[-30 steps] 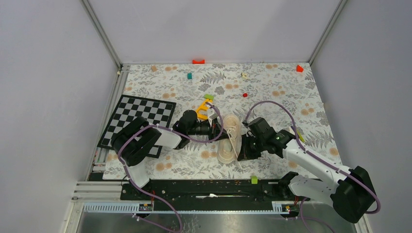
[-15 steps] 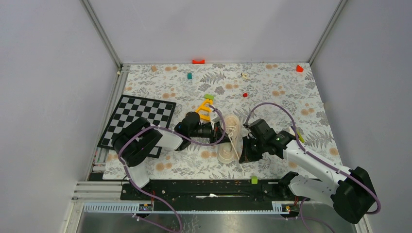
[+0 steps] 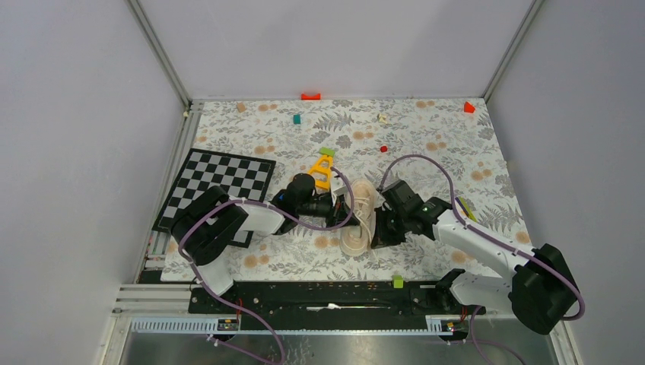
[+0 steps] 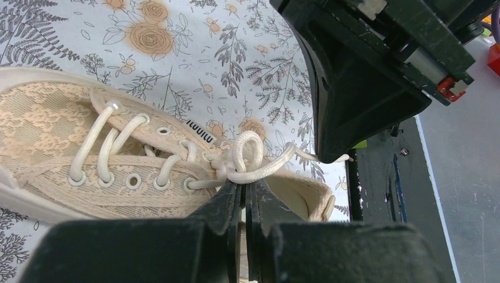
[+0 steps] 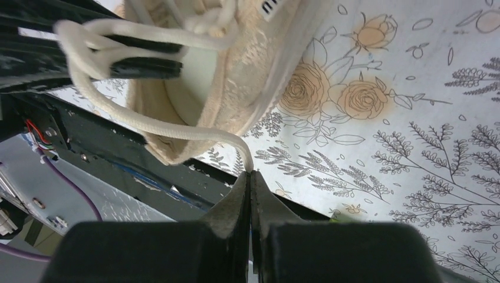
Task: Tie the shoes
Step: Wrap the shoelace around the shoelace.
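Subject: you have one beige sneaker (image 3: 359,217) on the flower-patterned table (image 3: 456,144).
Position: it lies near the middle of the near edge, between the two grippers. Its heel points to the near edge and its toe to the far edge.
Condition: the sole is down. In the left wrist view the sneaker (image 4: 65,127) shows its eyelets threaded, and the lace (image 4: 247,154) forms a small loop at the top eyelets.
Left gripper: your left gripper (image 3: 344,207) reaches in from the left side of the sneaker. Its fingertips (image 4: 243,186) are clenched on the lace at the crossing beside that loop.
Right gripper: your right gripper (image 3: 378,228) sits just beside the right side of the sneaker. Its jaws (image 5: 250,177) are pinched together on the free end of the lace (image 5: 177,131). That strand arcs across the heel opening of the sneaker (image 5: 253,65).
Lace run: the strand between the two grippers hangs in a curve, not straight.
Surroundings: a checkerboard (image 3: 220,182) lies at the left edge. A yellow piece (image 3: 321,169) stands just beyond the left gripper. A red block (image 3: 310,96) sits at the far edge.
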{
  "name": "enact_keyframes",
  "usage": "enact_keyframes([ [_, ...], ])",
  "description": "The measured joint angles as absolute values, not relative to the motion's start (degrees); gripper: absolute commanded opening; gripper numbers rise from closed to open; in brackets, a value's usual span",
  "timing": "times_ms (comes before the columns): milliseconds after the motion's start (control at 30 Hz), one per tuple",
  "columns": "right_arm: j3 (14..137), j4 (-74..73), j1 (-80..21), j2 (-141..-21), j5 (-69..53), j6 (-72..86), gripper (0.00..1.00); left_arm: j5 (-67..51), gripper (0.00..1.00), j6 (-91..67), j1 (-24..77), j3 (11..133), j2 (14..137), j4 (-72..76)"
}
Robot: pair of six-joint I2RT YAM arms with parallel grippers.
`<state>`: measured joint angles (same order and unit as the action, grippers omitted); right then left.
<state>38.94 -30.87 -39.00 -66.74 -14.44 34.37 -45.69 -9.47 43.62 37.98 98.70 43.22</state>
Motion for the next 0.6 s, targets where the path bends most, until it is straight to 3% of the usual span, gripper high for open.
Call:
enact_keyframes([
  [600,41.7,-31.0,-39.0,-70.4,-15.7,31.2,0.0,-45.3,0.0,-9.3,43.6,38.5,98.7,43.7],
])
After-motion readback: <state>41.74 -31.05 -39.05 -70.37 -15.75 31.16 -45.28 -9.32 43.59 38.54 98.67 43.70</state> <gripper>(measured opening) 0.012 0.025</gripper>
